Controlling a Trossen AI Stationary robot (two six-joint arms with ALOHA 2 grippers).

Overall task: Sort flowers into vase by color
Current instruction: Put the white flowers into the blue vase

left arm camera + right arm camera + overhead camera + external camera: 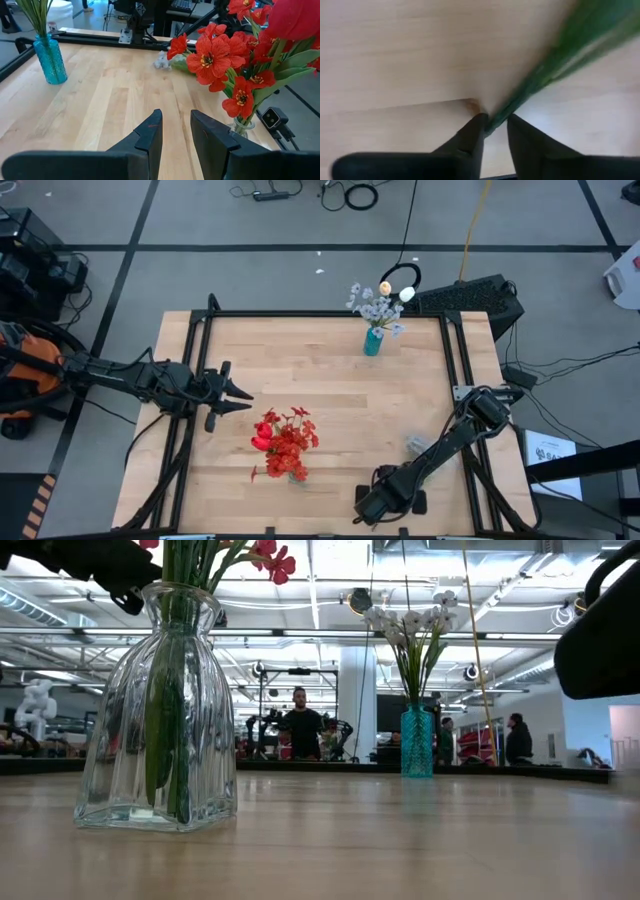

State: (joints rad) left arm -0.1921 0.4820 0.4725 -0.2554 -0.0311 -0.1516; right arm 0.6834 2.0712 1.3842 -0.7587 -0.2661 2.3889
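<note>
By the counter's (pixel 330 380) near edge, the right claw (pixel 494 122) is closing around a blurred green stem (pixel 555 65), its bloom cut off. Mid-counter, red flowers (pixel 285 442) fill a clear glass vase (pixel 160 710); beside them the left claw (pixel 240 400) hovers, parted, empty. At the far edge, white flowers (pixel 376 305) stand in a teal vase (pixel 373 341).

A robotics lab. Exposed ceiling trusses (pixel 300 635) span an open hall where people (pixel 301 725) stand (cables (pixel 345 194) litter the floor).

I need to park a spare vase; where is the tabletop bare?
Bare wood lies between the teal vase and the clear vase of red flowers, and along the table's far-left corner. Crowded near the left pincer and right pincer.
</note>
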